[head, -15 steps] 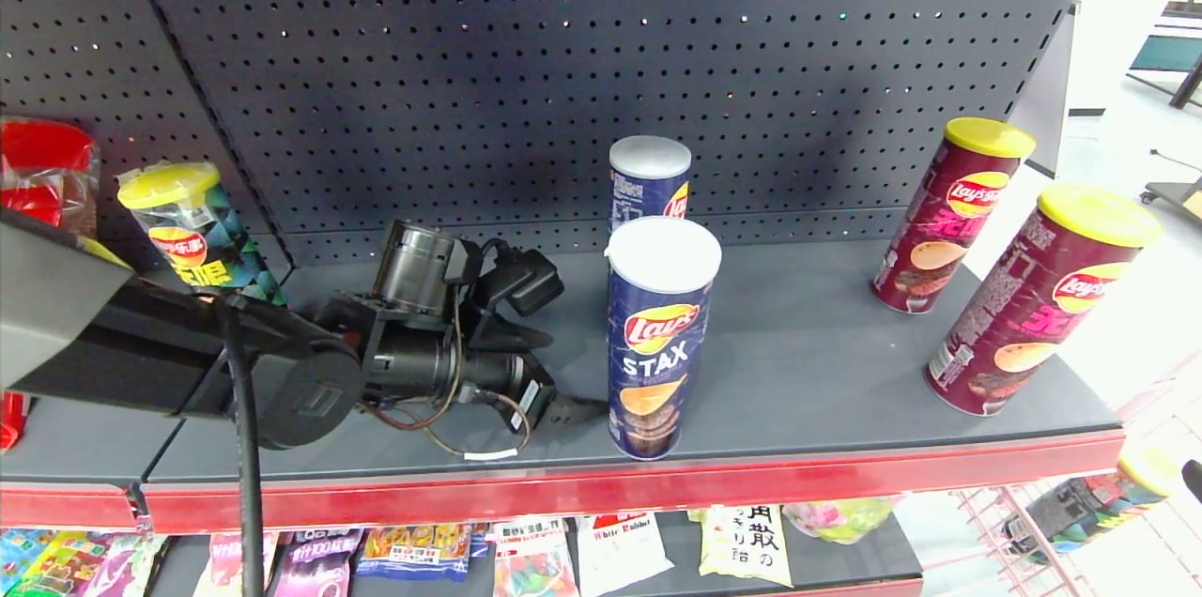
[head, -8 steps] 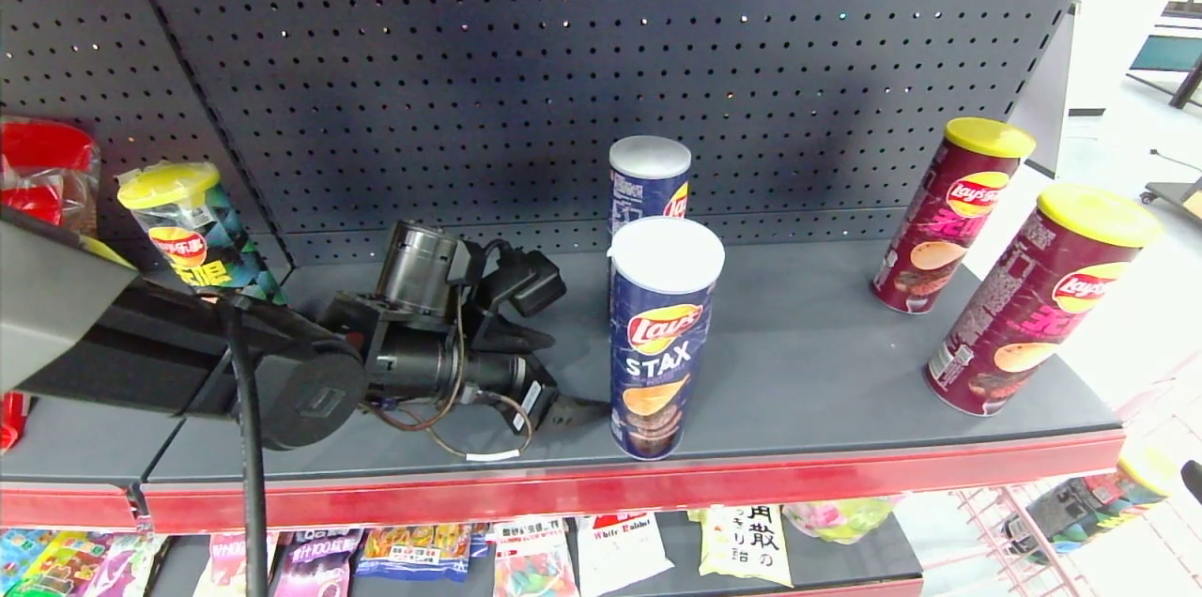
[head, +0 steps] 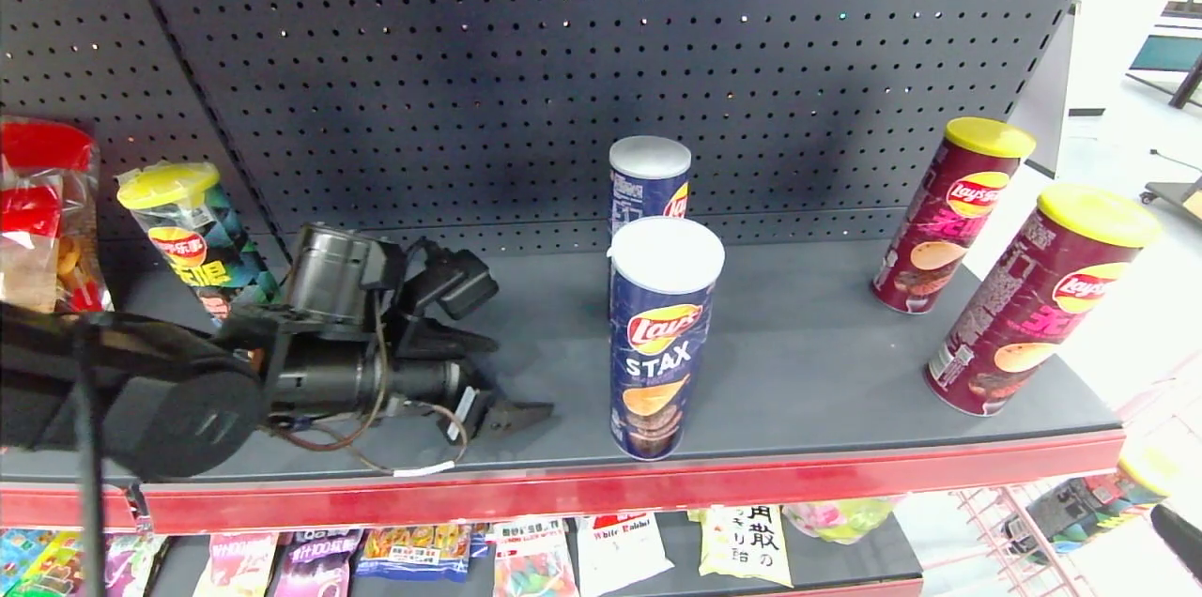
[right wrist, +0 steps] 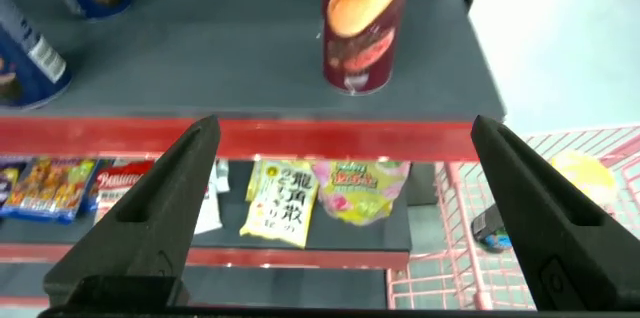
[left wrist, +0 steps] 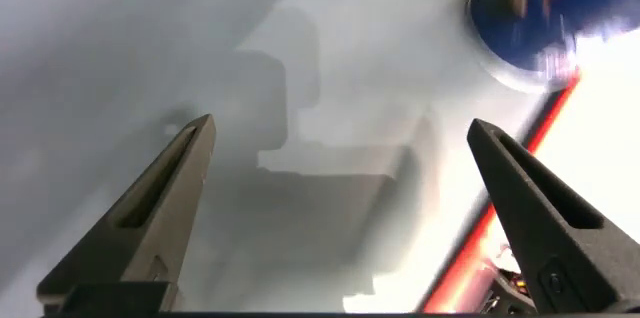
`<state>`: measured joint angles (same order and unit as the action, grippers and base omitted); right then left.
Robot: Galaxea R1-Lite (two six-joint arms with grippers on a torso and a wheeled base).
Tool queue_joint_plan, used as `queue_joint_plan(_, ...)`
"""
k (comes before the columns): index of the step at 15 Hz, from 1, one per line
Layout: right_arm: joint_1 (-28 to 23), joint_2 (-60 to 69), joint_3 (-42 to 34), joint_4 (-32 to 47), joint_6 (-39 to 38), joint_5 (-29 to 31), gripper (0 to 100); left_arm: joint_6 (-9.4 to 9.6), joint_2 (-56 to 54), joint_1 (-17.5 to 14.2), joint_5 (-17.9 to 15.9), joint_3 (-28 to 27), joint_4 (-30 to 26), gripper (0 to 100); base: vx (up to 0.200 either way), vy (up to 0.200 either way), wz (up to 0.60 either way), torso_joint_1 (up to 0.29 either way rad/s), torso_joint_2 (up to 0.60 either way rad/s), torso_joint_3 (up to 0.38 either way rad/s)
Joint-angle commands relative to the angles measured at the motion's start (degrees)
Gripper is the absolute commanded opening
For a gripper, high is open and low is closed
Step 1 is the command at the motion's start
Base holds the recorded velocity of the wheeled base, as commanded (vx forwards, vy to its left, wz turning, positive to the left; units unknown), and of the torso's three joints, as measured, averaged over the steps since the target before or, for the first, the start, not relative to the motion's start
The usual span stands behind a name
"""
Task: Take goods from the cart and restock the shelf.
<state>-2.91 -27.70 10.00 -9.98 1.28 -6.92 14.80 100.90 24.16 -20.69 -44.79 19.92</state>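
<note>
A blue chip can (head: 662,334) with a white lid stands upright near the front of the grey shelf (head: 808,372), with a second blue can (head: 648,179) behind it. My left gripper (head: 507,379) lies low over the shelf, a short gap left of the front can, open and empty. In the left wrist view the left gripper (left wrist: 340,128) is spread wide over bare shelf, the blue can's base (left wrist: 530,28) beyond it. My right gripper (right wrist: 345,128) is open and empty in front of the shelf's red edge (right wrist: 300,140), above the pink wire cart (right wrist: 480,258).
Two maroon cans with yellow lids (head: 948,212) (head: 1033,297) stand at the shelf's right end. A teal can (head: 192,231) stands at the left. Snack bags (head: 620,545) fill the lower shelf. A can (head: 1089,498) lies in the cart (head: 1033,522).
My left arm has drawn back to the left, away from the front blue can, which stays standing where it was. My right gripper has moved slightly down. Nothing else has moved.
</note>
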Motion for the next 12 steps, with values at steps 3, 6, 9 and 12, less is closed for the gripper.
queue_joint_plan(3, -0.60, 2.21, -2.79, 0.05, 1.80, 0.51, 100, 0.49, -36.57, -11.24, 13.04, 21.59, -1.29, 100, 0.000, 0.000, 0.00, 0.000, 0.00, 0.000)
queue_joint_plan(6, -1.66, 0.54, -3.14, 0.14, 3.99, 3.94, 100, -3.20, -55.46, -11.68, 25.35, 27.30, -9.02, 100, 0.000, 0.000, 0.00, 0.000, 0.00, 0.000)
queue_joint_plan(9, -1.22, 0.45, -4.28, 0.14, 3.64, 3.85, 100, -5.31, -65.39, -12.74, 29.12, 26.51, -19.30, 100, 0.000, 0.000, 0.00, 0.000, 0.00, 0.000)
queue_joint_plan(12, -1.39, -0.52, -4.46, 0.05, 3.38, 4.11, 100, -5.04, -69.35, -14.93, 29.48, 25.72, -24.23, 100, 0.000, 0.000, 0.00, 0.000, 0.00, 0.000)
